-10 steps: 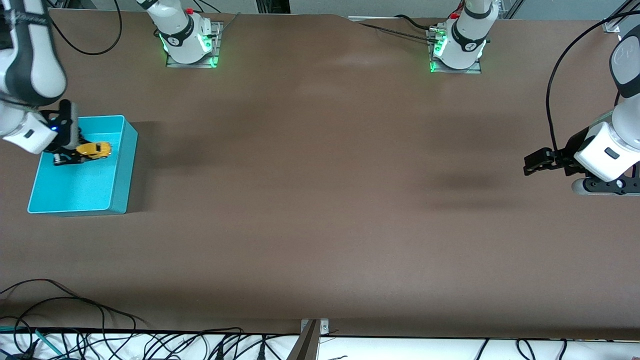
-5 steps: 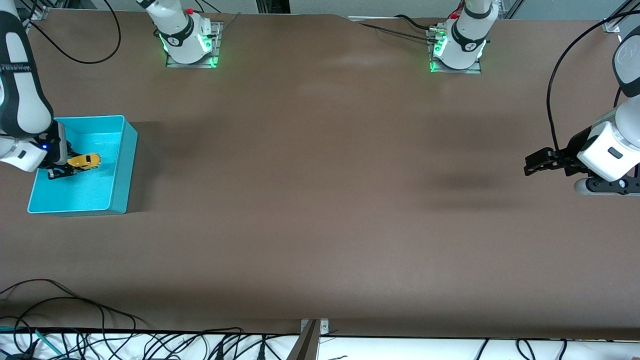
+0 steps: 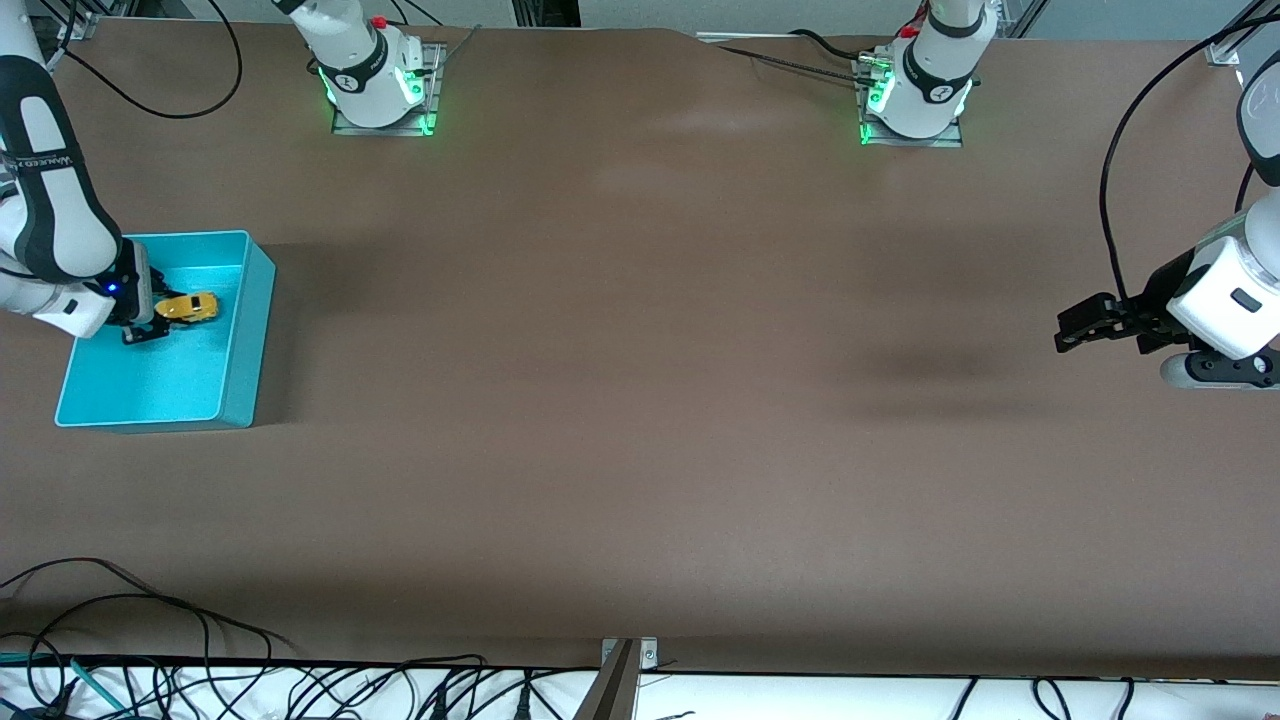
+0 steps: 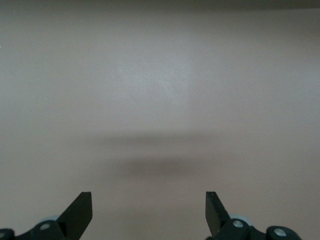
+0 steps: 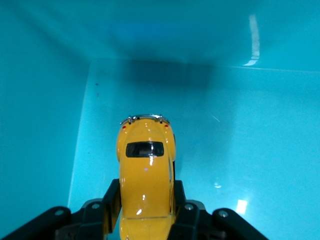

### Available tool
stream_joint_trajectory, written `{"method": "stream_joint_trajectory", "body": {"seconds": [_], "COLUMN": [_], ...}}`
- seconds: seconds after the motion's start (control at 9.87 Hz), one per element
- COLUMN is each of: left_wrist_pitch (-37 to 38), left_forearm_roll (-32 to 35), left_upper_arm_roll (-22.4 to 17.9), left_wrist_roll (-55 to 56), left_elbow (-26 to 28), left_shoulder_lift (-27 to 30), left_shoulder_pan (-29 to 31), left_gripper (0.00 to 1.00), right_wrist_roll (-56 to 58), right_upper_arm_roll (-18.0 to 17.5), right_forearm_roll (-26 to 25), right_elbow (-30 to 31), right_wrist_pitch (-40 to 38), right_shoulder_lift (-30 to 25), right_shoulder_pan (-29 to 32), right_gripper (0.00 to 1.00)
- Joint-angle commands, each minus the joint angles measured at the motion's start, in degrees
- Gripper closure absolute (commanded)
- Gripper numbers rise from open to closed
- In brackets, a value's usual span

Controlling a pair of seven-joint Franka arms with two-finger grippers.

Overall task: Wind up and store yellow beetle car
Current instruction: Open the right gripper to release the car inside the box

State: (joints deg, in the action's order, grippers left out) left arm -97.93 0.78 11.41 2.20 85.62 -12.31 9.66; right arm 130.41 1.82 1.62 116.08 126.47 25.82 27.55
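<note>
Yellow beetle car (image 5: 145,187) front hidden between right jaws.

The left gripper (image 4: 148,212) sits at the bottom of the frame, its two dark fingers (image 4: 80,212) wide apart. Bare brown table (image 4: 160,90) fills the rest, with a soft shadow (image 4: 155,167) in the middle.

A wide brown table (image 3: 640,400) under even light; black cables (image 3: 150,640) trail along its near edge, on what may be a white floor.
</note>
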Motion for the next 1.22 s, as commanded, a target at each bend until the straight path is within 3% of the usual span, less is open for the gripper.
{"method": "stream_joint_trajectory", "body": {"seconds": [0.0,0.1,0.2,0.41,0.61,0.91,1.11], "left_wrist_pitch": [0.9,0.9,0.9,0.9,0.9,0.9,0.9], "left_forearm_roll": [-1.8,-1.8,-1.8,-1.8,-1.8,-1.8,-1.8], "left_upper_arm_roll": [-0.2,-0.2,-0.2,-0.2,-0.2,-0.2,-0.2], "left_wrist_roll": [-1.9,-1.9,-1.9,-1.9,-1.9,-1.9,-1.9], "left_elbow": [-0.9,-1.0,-1.0,-1.0,-1.0,-1.0,-1.0], "left_shoulder_lift": [-0.1,-0.1,-0.1,-0.1,-0.1,-0.1,-0.1], "left_shoulder_pan": [0.2,0.2,0.2,0.2,0.2,0.2,0.2], "left_gripper": [0.00,0.00,0.00,0.00,0.00,0.00,0.00], "right_wrist_roll": [2.3,2.1,1.8,-1.3,-8.8,-29.0,-41.2], "right_upper_arm_roll": [-0.1,-0.1,-0.1,-0.5,-3.5,-7.3,-7.0], "right_forearm_roll": [0.8,1.4,2.7,3.6,4.0,4.4,7.2], "right_elbow": [1.4,1.1,0.5,0.1,-1.0,-3.0,-3.0], "right_wrist_pitch": [-0.8,-1.6,-3.7,-5.0,-7.9,-15.4,-17.9], "right_shoulder_lift": [-1.1,-1.2,-1.6,-2.7,-5.4,-12.3,-17.5], "right_shoulder_pan": [1.8,1.9,2.0,1.8,0.8,-3.2,-7.7], "right_gripper": [1.00,0.18,0.00,0.00,0.00,0.00,0.00]}}
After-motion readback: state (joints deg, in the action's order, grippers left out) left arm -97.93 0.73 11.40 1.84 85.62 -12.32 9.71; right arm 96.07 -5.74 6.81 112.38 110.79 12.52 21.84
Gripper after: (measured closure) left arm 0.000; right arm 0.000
